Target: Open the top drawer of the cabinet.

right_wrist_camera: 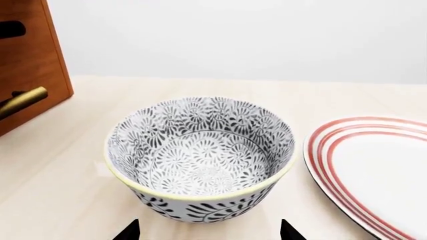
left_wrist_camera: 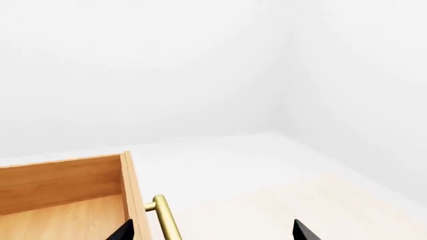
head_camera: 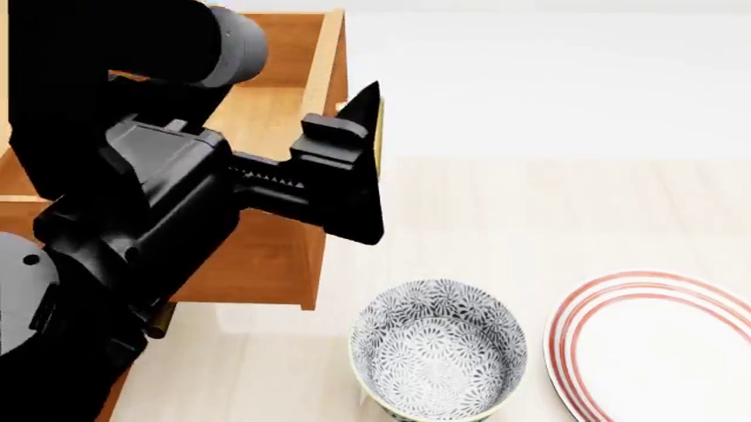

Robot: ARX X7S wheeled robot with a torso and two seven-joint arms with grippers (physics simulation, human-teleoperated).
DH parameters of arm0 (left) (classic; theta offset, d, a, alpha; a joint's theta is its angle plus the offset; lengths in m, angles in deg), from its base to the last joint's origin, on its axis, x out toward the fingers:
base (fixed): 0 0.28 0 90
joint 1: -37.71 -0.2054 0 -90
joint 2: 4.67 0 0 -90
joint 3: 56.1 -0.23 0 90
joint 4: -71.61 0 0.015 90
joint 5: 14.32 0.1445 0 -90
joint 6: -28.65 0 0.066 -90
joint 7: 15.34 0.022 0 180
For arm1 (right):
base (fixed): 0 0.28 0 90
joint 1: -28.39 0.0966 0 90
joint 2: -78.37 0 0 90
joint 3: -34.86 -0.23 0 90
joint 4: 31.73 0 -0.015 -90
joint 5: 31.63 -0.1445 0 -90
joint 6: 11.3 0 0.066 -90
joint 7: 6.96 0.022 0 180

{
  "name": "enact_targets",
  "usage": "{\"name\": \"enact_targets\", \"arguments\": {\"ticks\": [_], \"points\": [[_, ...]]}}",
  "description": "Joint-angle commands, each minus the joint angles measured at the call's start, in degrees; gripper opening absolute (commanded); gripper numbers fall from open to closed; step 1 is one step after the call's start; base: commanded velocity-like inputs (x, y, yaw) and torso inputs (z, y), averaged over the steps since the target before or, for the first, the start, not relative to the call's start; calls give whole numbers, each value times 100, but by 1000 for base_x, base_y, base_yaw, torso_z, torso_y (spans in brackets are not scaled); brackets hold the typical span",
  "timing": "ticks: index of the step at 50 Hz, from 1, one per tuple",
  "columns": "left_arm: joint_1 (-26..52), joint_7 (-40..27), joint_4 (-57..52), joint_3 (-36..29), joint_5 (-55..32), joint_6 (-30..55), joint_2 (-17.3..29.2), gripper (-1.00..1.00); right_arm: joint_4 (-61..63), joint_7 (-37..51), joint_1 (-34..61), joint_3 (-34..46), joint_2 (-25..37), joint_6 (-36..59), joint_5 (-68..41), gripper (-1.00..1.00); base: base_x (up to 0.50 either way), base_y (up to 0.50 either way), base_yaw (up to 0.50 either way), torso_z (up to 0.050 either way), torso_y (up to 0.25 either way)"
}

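The top drawer [head_camera: 273,84] of the orange-brown cabinet [right_wrist_camera: 32,60] stands pulled out, its empty wooden box open to view. Its brass bar handle [left_wrist_camera: 165,219] runs along the drawer front [left_wrist_camera: 132,192]. My left gripper [head_camera: 369,163] is open wide. One fingertip [left_wrist_camera: 123,232] sits by the drawer front, the other [left_wrist_camera: 305,232] is far out past the handle, and the bar lies between them, ungripped. My right gripper [right_wrist_camera: 209,232] is open just in front of the patterned bowl [right_wrist_camera: 200,155], holding nothing. It is out of sight in the head view.
The black-and-white patterned bowl [head_camera: 441,352] stands on the pale floor to the right of the cabinet. A white plate with red rings [head_camera: 657,347] lies beside it. A lower drawer's brass handle [right_wrist_camera: 20,102] juts from the cabinet front. White walls enclose the corner.
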Motion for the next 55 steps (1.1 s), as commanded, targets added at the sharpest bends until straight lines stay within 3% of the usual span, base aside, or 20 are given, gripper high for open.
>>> {"name": "enact_targets", "arguments": {"ticks": [1,14,27,39,55], "points": [[-460,-193,-1607,-134,1025,13,267,100,-2,-76,12,-108,-100,4,111,100,0,0,0,0,0],[-1288,-5,-2284,-695,2478,45,616,100,22,-23,29,-115,-92,55,86,100,0,0,0,0,0],[-2060,38,-2585,-1948,5406,240,980,100,-53,-33,55,-106,-103,49,61,100,0,0,0,0,0],[-2850,-549,-1560,-3062,7895,-375,1372,100,-49,-21,34,-75,-90,44,75,100,0,0,0,0,0],[-3778,-1539,43,-3420,9189,-1981,1611,100,-67,93,36,-153,-111,-171,137,100,0,0,0,0,0]]}}
